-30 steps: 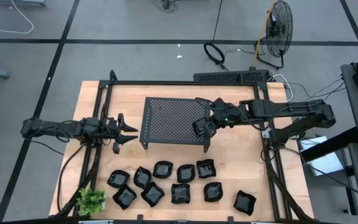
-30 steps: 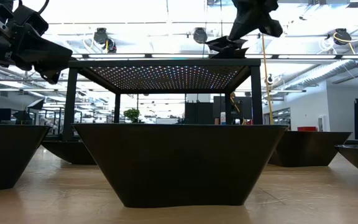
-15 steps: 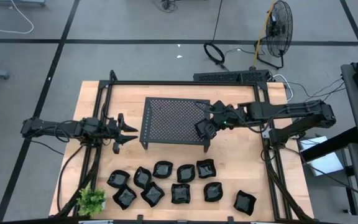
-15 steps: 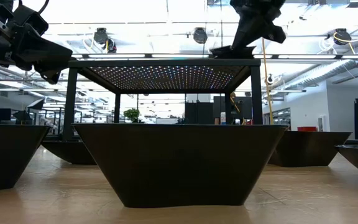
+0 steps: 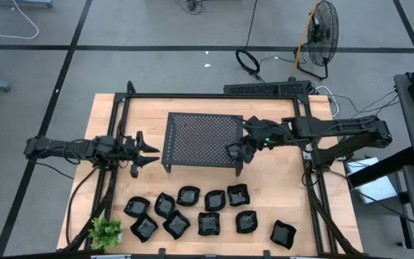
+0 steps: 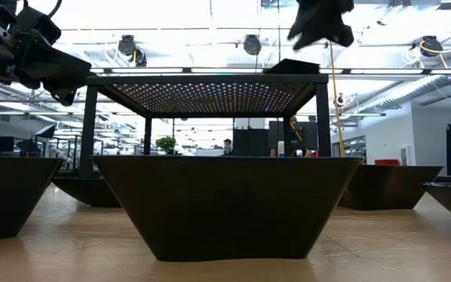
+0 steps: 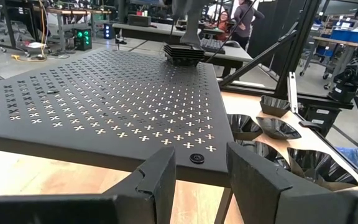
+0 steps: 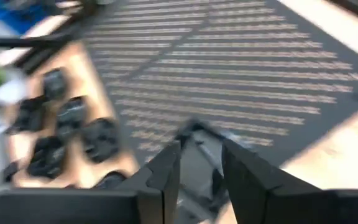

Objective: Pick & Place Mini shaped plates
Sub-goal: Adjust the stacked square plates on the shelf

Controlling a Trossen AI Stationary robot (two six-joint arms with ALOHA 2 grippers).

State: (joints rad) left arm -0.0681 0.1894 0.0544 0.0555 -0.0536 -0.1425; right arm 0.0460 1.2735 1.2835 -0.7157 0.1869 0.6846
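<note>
Plate (image 6: 292, 66) on rack (image 5: 200, 137) corner, right hand (image 6: 319, 27) just above, parted.

One glossy black mini plate (image 5: 233, 150) sits flat on the rack (image 5: 201, 138) at its 4 o'clock corner; ten more plates (image 5: 208, 213) clustered on tabletop, 6 o'clock side.

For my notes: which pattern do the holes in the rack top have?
Small crosses on the black rack, clearest in the left wrist view.
</note>
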